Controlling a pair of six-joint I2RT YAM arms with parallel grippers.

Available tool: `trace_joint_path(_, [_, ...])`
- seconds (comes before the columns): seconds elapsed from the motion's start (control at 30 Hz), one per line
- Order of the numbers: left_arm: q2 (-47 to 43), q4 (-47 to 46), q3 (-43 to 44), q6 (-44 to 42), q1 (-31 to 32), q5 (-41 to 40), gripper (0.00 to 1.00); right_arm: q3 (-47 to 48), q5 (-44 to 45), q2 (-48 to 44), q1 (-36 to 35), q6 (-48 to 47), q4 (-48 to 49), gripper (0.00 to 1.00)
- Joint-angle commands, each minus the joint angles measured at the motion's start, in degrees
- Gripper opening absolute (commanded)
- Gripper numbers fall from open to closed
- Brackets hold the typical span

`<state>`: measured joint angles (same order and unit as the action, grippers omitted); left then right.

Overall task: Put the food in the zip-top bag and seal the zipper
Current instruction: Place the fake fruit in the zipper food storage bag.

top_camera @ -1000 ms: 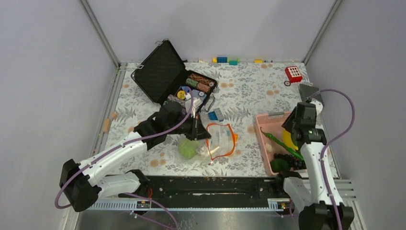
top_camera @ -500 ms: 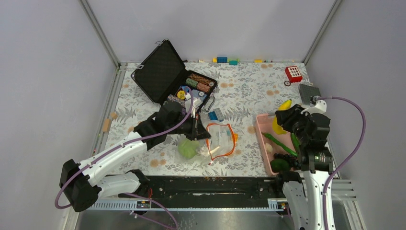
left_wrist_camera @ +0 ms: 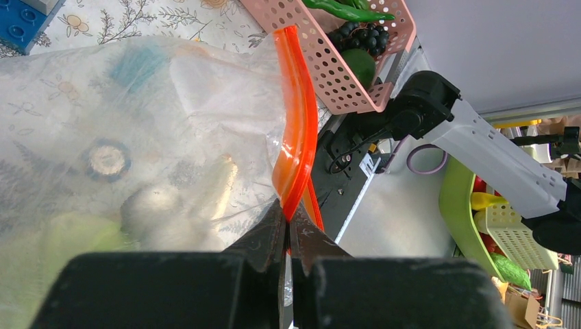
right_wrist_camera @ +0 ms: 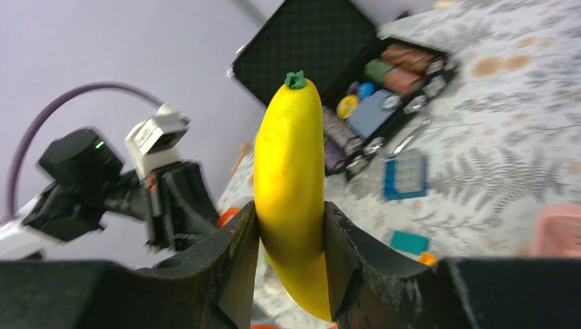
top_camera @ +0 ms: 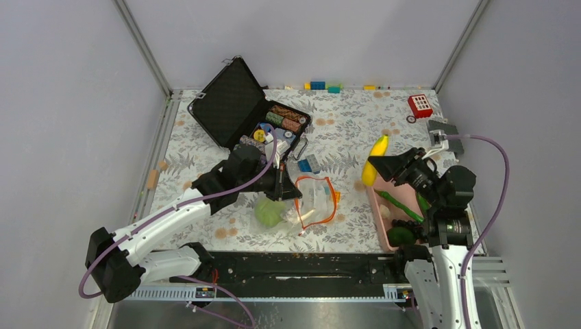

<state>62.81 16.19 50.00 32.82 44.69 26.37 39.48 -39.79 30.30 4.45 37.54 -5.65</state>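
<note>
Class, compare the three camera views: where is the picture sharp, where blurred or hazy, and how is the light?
Top view: even light, soft shadows, flowered table sharp throughout. Left wrist view: orange zipper strip crisp with a glossy streak; food inside the clear bag hazy through the plastic. Right wrist view: yellow banana fairly sharp, left arm behind it blurred.

The left tool (left_wrist_camera: 288, 223) has its two black fingers pressed together on the orange-red zipper (left_wrist_camera: 296, 137), which curves up from them along the mouth of the clear zip-top bag (left_wrist_camera: 137, 116). The bag spreads to the left over the flowered surface (left_wrist_camera: 171, 20), and through the plastic I can see a light-green cabbage (left_wrist_camera: 62, 240) and a white mushroom-like piece (left_wrist_camera: 147, 209) beside it. Just behind the zipper stands a pink basket (left_wrist_camera: 329, 62) with a long green pod (left_wrist_camera: 342, 10) inside, and a blue brick (left_wrist_camera: 20, 20) lies in the far corner.
</note>
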Motion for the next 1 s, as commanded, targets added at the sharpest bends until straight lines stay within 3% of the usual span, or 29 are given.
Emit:
trace_joint_path(0.0, [0.2,-2.92,1.8,-0.39,-0.22,0.65,0.0,-1.24,-4.48,0.48,-7.83,3.81,10.22,0.22])
trace_joint_path(0.2, [0.55,-2.53,2.44,-0.11,-0.3,0.37,0.0,-1.15,-0.2,8.27,-27.01,1.3,17.93,0.22])
trace_joint_path(0.37, [-0.2,-2.39,2.47,-0.13,-0.23,-0.29,0.0,-2.83,0.36,13.07,-35.42,1.9,27.2,0.21])
trace_joint_path(0.77, [-1.06,-3.18,1.95,-0.13,-0.28,0.48,0.0,-9.38,7.6,20.38,-41.52,-6.64,34.99,0.23])
trace_joint_path(0.97, [-1.85,-3.8,1.48,0.22,-0.24,1.31,0.0,-14.04,6.16,24.04,-43.93,-9.86,44.77,0.24])
